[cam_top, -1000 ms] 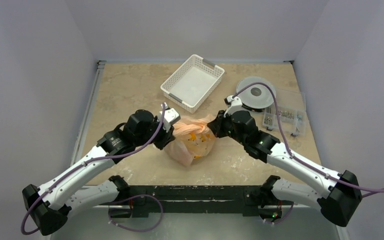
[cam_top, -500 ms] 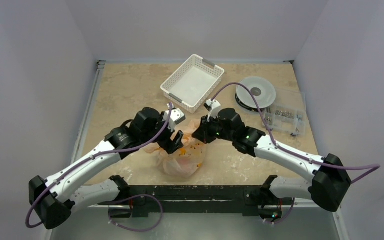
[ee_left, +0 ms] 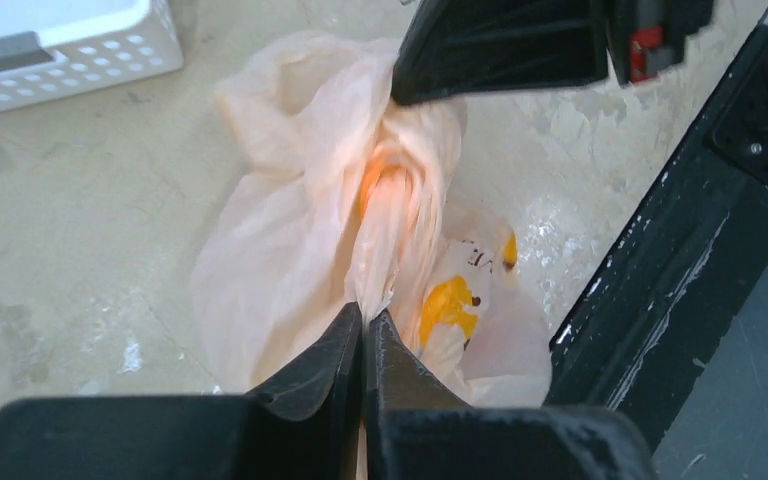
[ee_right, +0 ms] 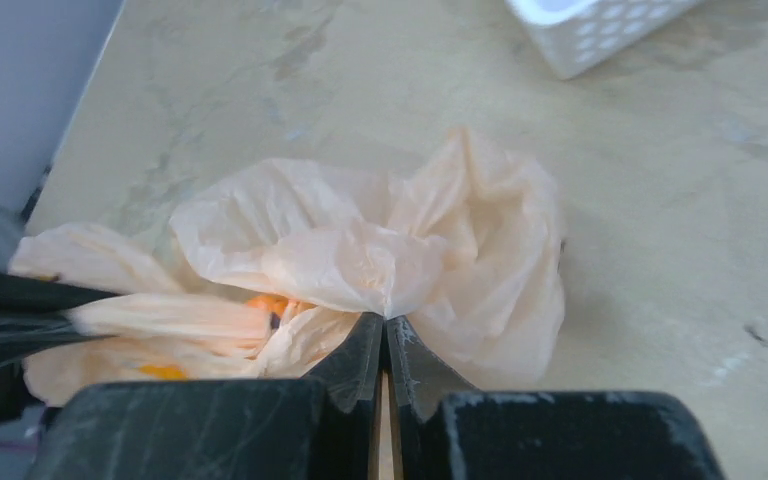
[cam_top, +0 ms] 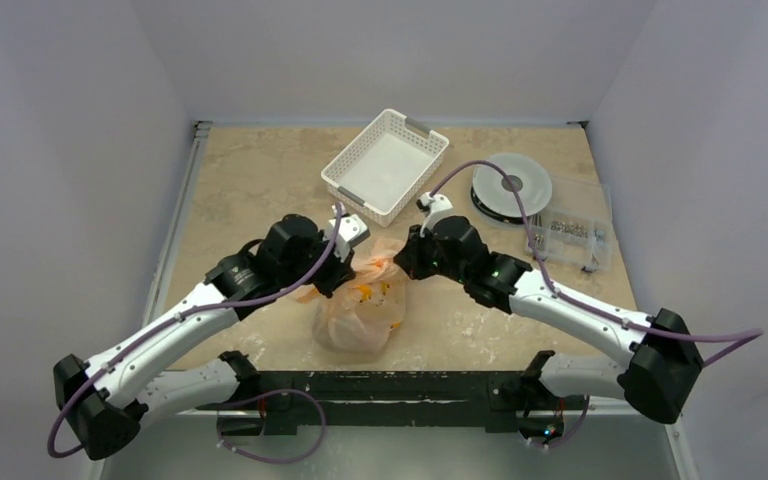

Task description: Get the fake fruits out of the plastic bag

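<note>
The pale-orange plastic bag [cam_top: 360, 312] hangs crumpled between my two grippers near the table's front edge; it also shows in the left wrist view [ee_left: 290, 230] and the right wrist view [ee_right: 360, 255]. My left gripper [cam_top: 343, 277] [ee_left: 363, 312] is shut on a bunched strip of the bag. My right gripper [cam_top: 401, 262] [ee_right: 385, 320] is shut on a fold of the bag's other side. Yellow-orange patches [ee_left: 445, 300] show through the film. The fake fruits cannot be made out as separate pieces; they are hidden in the bag.
A white perforated basket [cam_top: 430, 145] stands at the back centre. A round spool [cam_top: 510, 185] and a clear box of small parts [cam_top: 570, 235] lie at the back right. The black base rail [cam_top: 390, 385] runs along the near edge, close under the bag.
The right gripper, still pinching the bag, has drawn closer to the left one and shifted slightly left and toward the near edge. The bag has gone from spread to bunched.
</note>
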